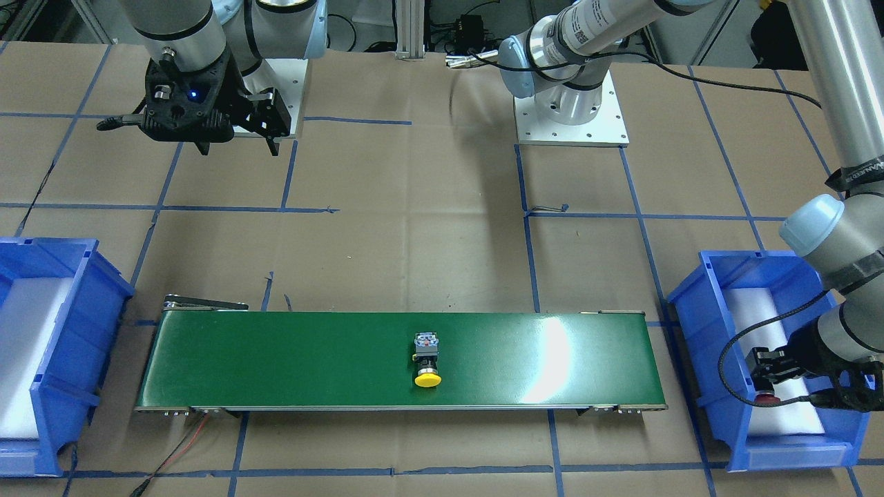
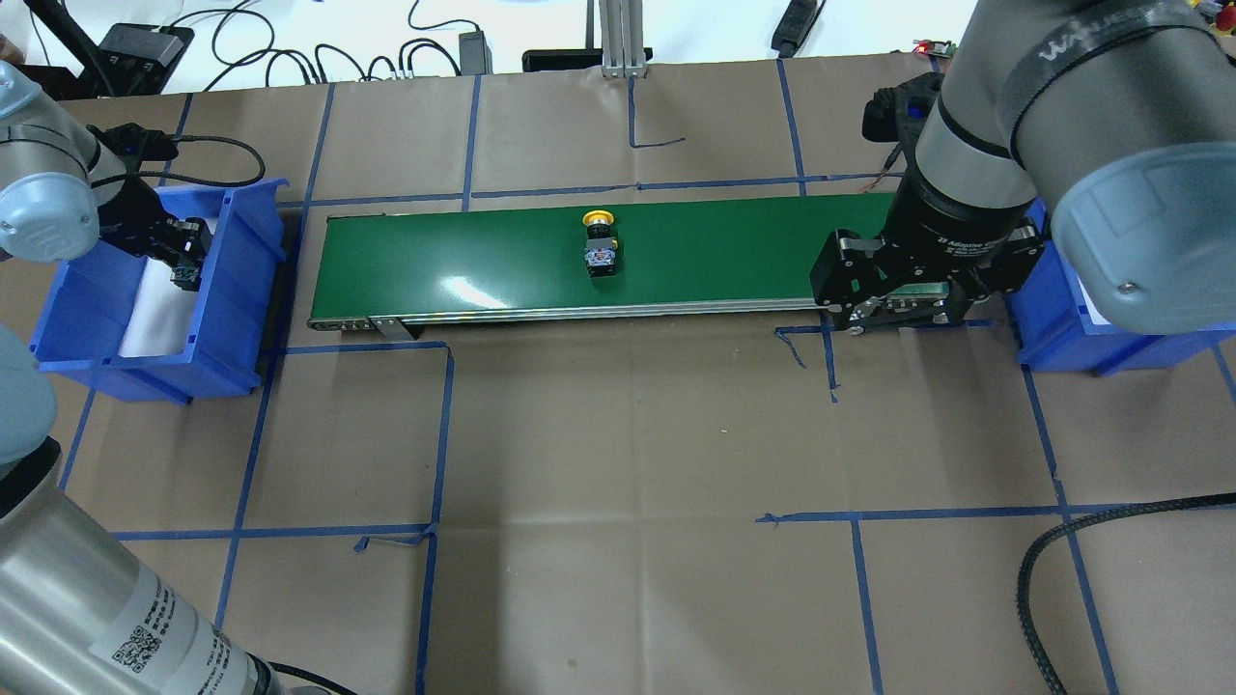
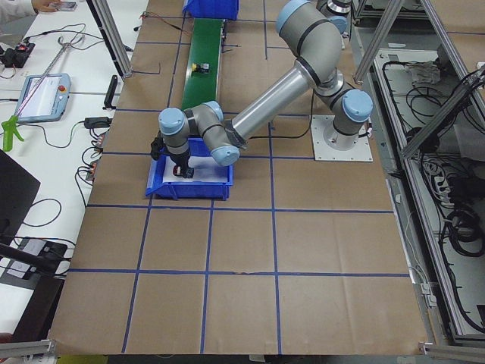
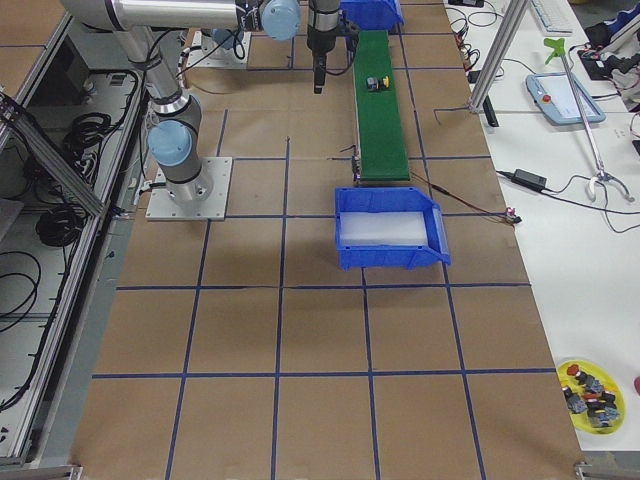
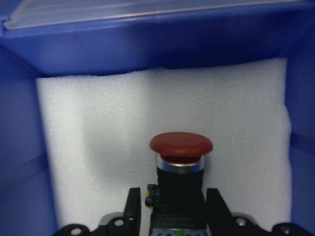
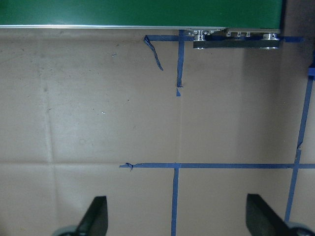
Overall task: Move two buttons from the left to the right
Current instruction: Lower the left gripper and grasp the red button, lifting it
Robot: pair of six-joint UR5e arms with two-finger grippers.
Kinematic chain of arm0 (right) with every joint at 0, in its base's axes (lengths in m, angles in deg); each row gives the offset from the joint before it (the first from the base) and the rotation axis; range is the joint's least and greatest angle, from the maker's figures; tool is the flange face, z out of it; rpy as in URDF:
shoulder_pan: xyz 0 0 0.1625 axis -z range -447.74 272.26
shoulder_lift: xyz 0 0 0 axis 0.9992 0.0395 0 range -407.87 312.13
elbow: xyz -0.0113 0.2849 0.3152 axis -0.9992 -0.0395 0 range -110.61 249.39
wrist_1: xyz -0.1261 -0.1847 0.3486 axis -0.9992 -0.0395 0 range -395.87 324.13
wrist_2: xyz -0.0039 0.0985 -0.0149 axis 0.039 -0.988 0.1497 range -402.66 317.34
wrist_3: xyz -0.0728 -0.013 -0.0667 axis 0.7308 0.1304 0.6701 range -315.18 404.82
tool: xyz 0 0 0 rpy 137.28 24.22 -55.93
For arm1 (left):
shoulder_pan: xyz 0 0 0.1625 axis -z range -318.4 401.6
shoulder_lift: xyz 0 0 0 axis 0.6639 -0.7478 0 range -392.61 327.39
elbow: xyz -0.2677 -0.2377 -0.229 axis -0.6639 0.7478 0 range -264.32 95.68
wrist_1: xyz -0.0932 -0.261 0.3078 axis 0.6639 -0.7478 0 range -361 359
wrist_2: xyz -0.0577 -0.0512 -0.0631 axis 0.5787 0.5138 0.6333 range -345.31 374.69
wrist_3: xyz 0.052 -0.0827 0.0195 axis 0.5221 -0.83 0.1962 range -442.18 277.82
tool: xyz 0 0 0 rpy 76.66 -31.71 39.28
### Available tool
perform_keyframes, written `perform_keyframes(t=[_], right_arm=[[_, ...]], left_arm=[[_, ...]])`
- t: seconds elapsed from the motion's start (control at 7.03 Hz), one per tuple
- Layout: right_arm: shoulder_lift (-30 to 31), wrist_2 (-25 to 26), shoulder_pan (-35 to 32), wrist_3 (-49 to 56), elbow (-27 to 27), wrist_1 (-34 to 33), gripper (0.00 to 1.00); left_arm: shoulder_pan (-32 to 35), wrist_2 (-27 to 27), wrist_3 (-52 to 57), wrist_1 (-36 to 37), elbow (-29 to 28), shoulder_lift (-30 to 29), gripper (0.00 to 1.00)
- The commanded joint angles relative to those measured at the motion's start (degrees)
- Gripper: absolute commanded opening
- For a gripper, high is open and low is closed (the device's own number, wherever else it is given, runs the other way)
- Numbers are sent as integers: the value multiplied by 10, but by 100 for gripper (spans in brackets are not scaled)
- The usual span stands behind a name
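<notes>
Clasping the red button (image 5: 181,147) is the left gripper (image 5: 174,209); right gripper (image 6: 179,219) gapes empty

Brown paper is covering the bench (image 2: 628,434), and blue tape lines (image 4: 320,374) are crossing it in a grid. An aluminium post (image 2: 623,39) is standing at its far edge. A white side table (image 4: 590,280) is running along that edge, carrying a teach pendant (image 4: 563,97). Beyond the robot-side edge, black cable coils (image 3: 458,224) are lying among grey frame rails.
</notes>
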Motion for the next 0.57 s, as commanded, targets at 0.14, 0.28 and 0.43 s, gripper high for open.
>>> perform_keyframes(t=[0.14,0.28,0.43], right_arm=[[0,-1,0,0,0,0,100],[1,-1,0,-1,0,0,100],[1,-1,0,-1,0,0,100]], left_arm=[[1,-1,-4,-48,-12,33,2],[1,-3,-4,-95,-24,63,2],[1,-5,-4,-153,-34,98,2]])
